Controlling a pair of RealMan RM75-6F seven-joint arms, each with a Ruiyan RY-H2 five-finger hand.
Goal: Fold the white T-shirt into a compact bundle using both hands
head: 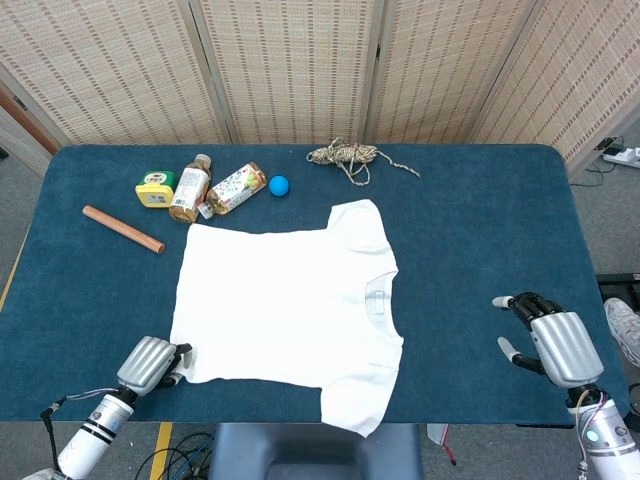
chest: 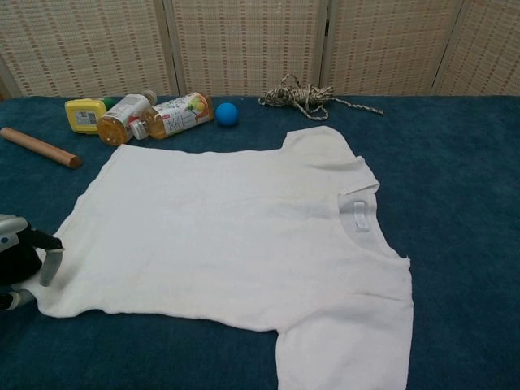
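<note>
T-shirt [head: 285,305] lies flat mid-table, unfolded. Left hand [head: 150,362] sits at its near hem corner, fingers [chest: 50,266] touching the cloth edge, apparently seeking a grip. Right hand [head: 555,345] hovers well apart, fingers spread, empty.

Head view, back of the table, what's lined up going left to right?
Wooden rod → yellow container → brown bottle → clear bottle → blue ball → rope bundle.
</note>
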